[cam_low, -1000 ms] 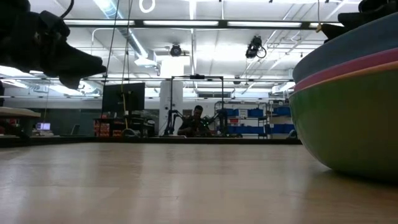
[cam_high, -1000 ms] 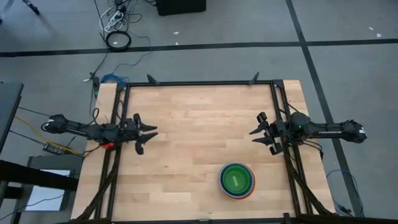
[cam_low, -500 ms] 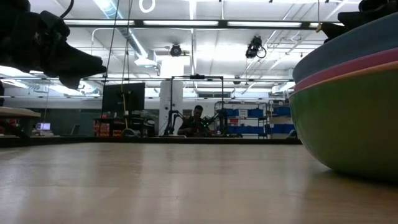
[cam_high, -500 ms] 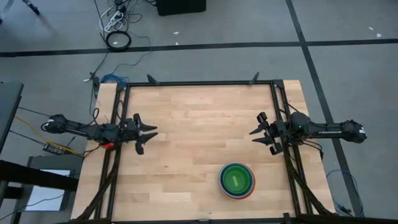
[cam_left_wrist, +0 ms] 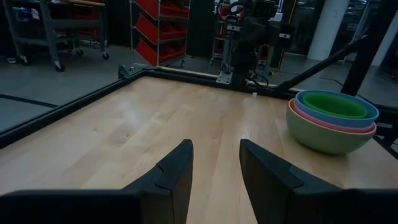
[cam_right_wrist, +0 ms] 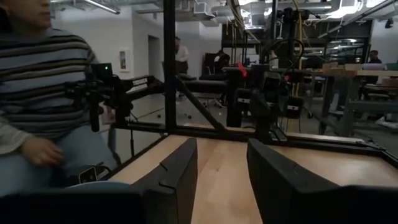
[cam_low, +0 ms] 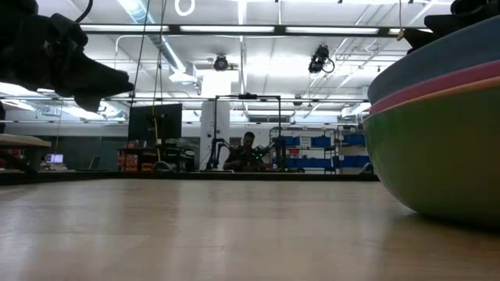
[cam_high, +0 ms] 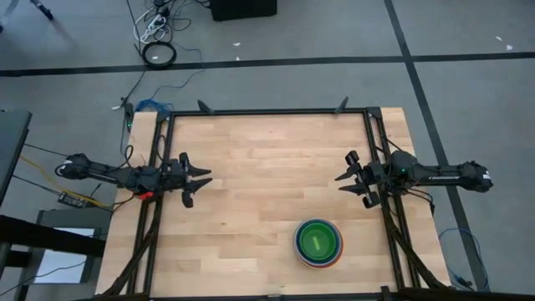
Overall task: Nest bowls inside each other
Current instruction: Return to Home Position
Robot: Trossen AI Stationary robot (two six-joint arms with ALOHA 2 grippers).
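Observation:
The bowls stand nested in one stack [cam_high: 318,242] near the table's front right, the dull green outermost bowl [cam_left_wrist: 323,134] resting on its base on the wood. Pink and blue rims [cam_low: 437,70] show above it, and a bright green bowl [cam_left_wrist: 334,104] sits innermost. My left gripper [cam_high: 201,177] hovers open at the table's left side, its fingers level over bare wood. My right gripper [cam_high: 344,181] hovers open at the right side, a short way from the stack, fingers level. Neither has anything between its fingers.
A black metal frame [cam_high: 267,111] runs along the table's far, left and right edges. Bare wood [cam_high: 267,176] lies between the two grippers. A person in a striped sleeve [cam_right_wrist: 37,74] sits beyond the table's front edge.

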